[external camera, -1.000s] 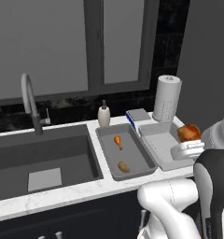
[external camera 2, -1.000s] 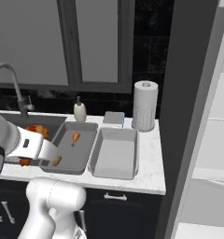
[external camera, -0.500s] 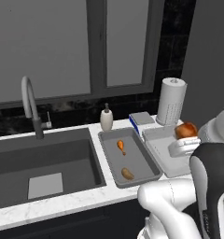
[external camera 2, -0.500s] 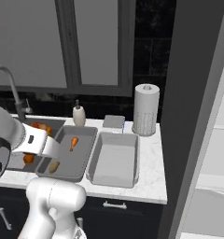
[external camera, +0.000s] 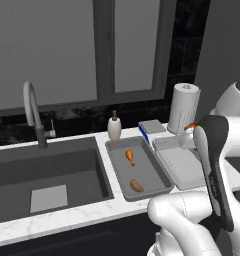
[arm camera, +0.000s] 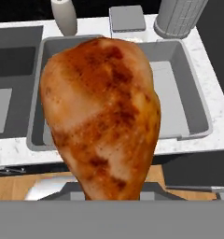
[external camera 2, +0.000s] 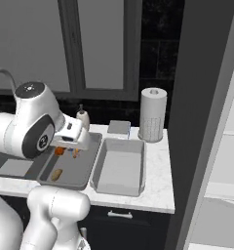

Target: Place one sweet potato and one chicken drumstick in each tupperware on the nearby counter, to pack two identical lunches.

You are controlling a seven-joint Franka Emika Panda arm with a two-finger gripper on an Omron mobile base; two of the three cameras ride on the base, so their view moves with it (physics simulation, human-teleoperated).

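Note:
A large browned chicken drumstick point(arm camera: 102, 112) hangs close in the hand view, and my gripper is shut on it with its fingertips hidden behind the meat. From the right base view my gripper point(external camera 2: 70, 142) holds that drumstick point(external camera 2: 59, 151) above the left tupperware point(external camera 2: 76, 171). That left tupperware point(external camera: 148, 170) holds another drumstick point(external camera: 129, 156) and a sweet potato point(external camera: 137, 186). The right tupperware point(external camera: 182, 165) point(external camera 2: 120, 168) holds nothing. Both stand side by side on the white counter point(external camera 2: 155, 190).
A dark sink point(external camera: 47, 175) with a curved faucet point(external camera: 34, 115) lies left of the trays. Behind them stand a soap dispenser point(external camera: 114, 127), a small blue-and-white box point(external camera: 152, 127) and a paper towel roll point(external camera: 184, 107). A tall dark panel point(external camera 2: 206, 122) bounds the counter on the right.
The cameras have shifted slightly with the base. My gripper has carried the drumstick to the right, from the counter's left part to above the left tupperware.

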